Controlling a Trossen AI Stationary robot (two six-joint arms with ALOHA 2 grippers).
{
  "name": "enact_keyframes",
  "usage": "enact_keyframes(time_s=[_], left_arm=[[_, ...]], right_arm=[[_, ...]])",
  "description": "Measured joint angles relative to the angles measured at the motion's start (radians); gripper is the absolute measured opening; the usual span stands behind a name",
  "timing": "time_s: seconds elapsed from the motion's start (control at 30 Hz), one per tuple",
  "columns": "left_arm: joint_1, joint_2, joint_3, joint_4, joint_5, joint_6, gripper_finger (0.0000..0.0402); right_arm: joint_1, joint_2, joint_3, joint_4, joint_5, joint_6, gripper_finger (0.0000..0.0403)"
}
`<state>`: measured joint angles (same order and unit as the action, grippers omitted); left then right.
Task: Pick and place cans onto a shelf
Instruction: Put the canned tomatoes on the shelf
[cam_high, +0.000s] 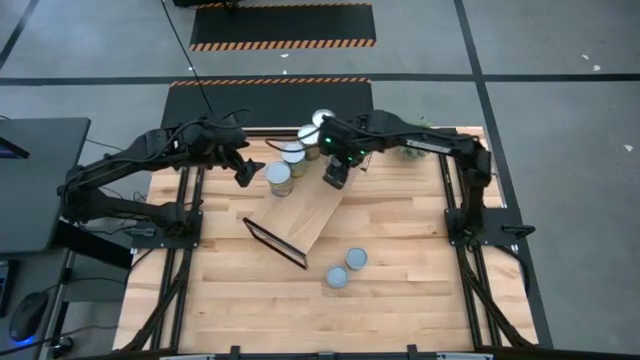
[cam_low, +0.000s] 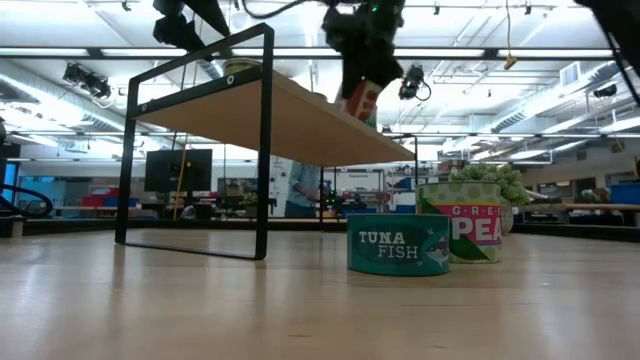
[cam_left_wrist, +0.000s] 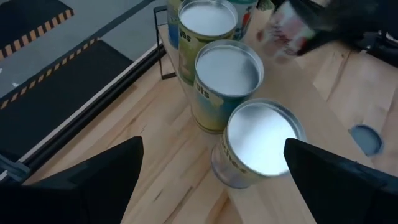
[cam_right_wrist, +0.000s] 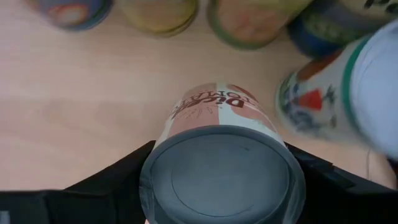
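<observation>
The shelf (cam_high: 305, 212), a light-wood board with black frame ends, stands askew in the middle of the table. Several white-topped cans (cam_high: 293, 152) stand in a row on its far end. They also show in the left wrist view (cam_left_wrist: 227, 73). My right gripper (cam_high: 335, 176) is shut on a red-labelled can (cam_right_wrist: 221, 168) over the board, beside the row. My left gripper (cam_high: 243, 172) is open and hovers by the nearest can of the row (cam_left_wrist: 260, 140), touching nothing. Two more cans (cam_high: 356, 259) stand on the table near the shelf's right side. My right gripper pinches the red-labelled can by its side wall near the top rim (cam_right_wrist: 163, 163), one finger on each side. The fingers (cam_right_wrist: 118, 177) come from above, pointing down. The can sits slightly tilted over the shelf board (cam_low: 362, 100); whether its lower end touches the board, I cannot tell.
In the low view a tuna can (cam_low: 398, 245) and a green peas can (cam_low: 470, 225) stand on the tabletop in front of the shelf. A green plant (cam_low: 485, 178) shows behind them. The near half of the shelf board (cam_high: 300, 228) is bare.
</observation>
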<state>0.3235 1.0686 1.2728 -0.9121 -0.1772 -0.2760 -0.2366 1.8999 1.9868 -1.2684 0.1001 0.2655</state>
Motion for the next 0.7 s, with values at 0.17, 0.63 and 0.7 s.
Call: enact_keyframes(time_s=[0.17,0.63,0.7], left_arm=[[-0.002,-0.012,-0.001,-0.003,0.021,0.003,0.0396],[-0.009,-0.022,-0.001,0.002,0.131,0.037,0.0396],[-0.009,-0.022,-0.001,0.002,0.130,0.037,0.0396]], right_arm=[[-0.017,0.067,0.066,-0.022,-0.008,-0.005,0.0294],[-0.052,0.097,0.059,-0.008,-0.042,-0.043,0.0308],[-0.057,0.096,0.059,-0.003,-0.044,-0.046,0.0310]])
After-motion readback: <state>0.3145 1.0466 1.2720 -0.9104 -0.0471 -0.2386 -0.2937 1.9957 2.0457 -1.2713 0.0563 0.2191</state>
